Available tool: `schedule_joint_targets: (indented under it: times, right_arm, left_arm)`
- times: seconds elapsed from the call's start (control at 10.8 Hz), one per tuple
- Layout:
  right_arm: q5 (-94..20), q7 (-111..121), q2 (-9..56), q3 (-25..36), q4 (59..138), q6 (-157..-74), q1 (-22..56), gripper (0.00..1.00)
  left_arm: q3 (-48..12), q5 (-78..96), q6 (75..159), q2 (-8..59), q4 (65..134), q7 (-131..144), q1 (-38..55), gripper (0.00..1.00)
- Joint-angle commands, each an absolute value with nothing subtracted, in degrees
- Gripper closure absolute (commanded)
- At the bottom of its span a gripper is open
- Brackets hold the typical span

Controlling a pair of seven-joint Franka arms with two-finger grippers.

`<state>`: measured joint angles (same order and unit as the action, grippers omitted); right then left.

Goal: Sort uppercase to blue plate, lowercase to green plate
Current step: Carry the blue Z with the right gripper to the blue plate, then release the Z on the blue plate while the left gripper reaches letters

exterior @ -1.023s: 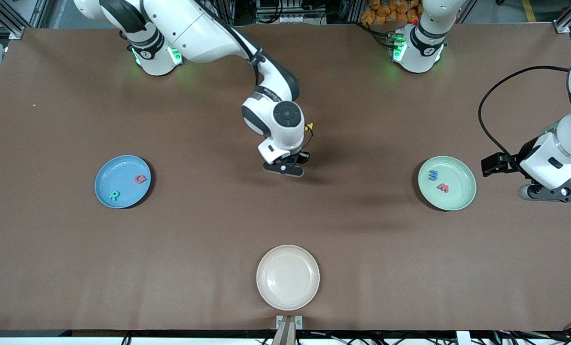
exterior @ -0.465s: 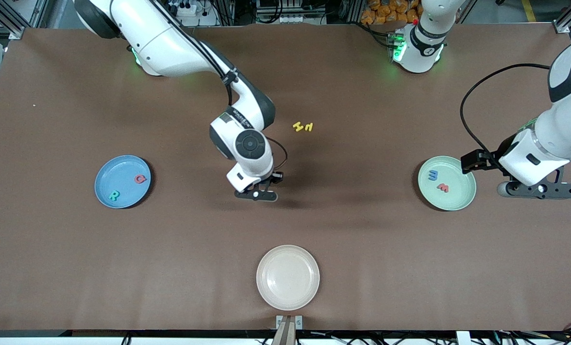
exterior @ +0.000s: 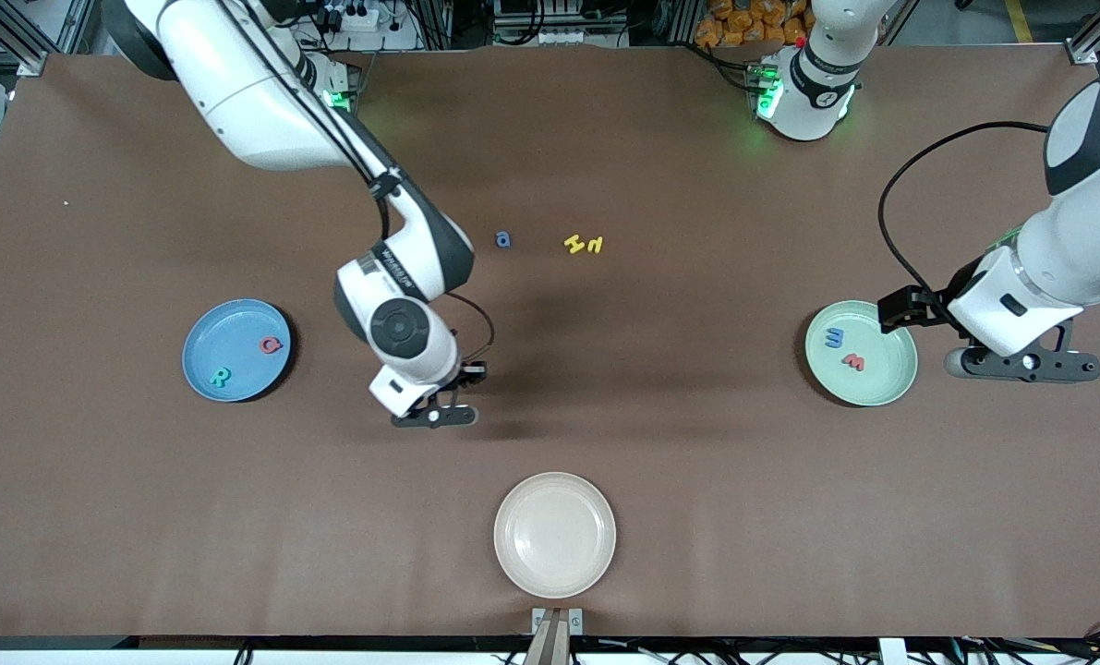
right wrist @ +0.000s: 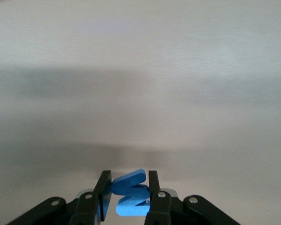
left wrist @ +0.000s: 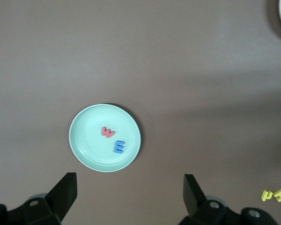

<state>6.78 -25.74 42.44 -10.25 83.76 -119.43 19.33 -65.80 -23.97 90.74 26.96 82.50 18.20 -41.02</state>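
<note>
The blue plate point(exterior: 228, 325) holds a red Q point(exterior: 271, 345) and a teal R point(exterior: 220, 377). My right gripper point(exterior: 434, 416) hangs over bare table between that plate and the cream plate. It is shut on a blue M point(right wrist: 131, 199), which stands on edge between the right gripper's point(right wrist: 129, 180) fingers. The green plate point(exterior: 885, 344) carries a blue m point(exterior: 834, 338) and a red m point(exterior: 853, 362). My left gripper point(exterior: 1021, 365) hovers open and empty beside it. On the table lie a blue a point(exterior: 503, 240), a yellow H point(exterior: 574, 244) and a yellow h point(exterior: 595, 245).
A cream plate point(exterior: 555, 534) sits empty near the front edge of the table. In the left wrist view the green plate point(left wrist: 86, 140) lies ahead of the left gripper point(left wrist: 130, 197), with the yellow letters point(left wrist: 274, 195) off to one side.
The right arm has swung from the table's middle toward the blue plate with the blue M, uncovering the blue a and the yellow letters. The left arm has drifted closer to the green plate.
</note>
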Motion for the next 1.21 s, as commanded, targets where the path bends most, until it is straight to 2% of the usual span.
schedule_joint_targets:
  times: [0.0,0.28,0.56,0.84,1.02,1.12]
  right_arm:
    - [7.47,-18.92,38.16,-10.99,86.73,-117.51,15.31,0.79]
    - [7.3,-9.7,33.68,-6.0,92.44,-118.3,14.94,0.79]
    - [6.94,-1.26,27.61,-1.87,105.08,-127.15,12.22,0.79]
    - [3.19,12.78,24.27,3.85,110.46,-128.67,10.56,0.78]
    - [-1.74,24.47,23.38,8.94,111.71,-128.06,10.46,0.78]
    - [-1.93,26.17,23.29,10.1,113.36,-128.49,10.46,0.78]
  left_arm:
    - [-65.92,-21.11,90.88,26.54,82.88,22.38,-38.43,0.0]
    - [-65.92,-17.14,91.05,26.46,82.62,32.06,-32.72,0.0]
    - [-65.83,-17.22,92.01,26.45,82.62,44.85,-24.55,0.0]
    - [-65.65,-16.96,95.52,27.94,83.32,57.44,-15.24,0.0]
    - [-64.95,-17.75,101.74,29.0,85.68,68.5,-8.3,0.0]
    - [-62.69,-18.8,104.13,29.53,86.56,71.77,-4.52,0.0]
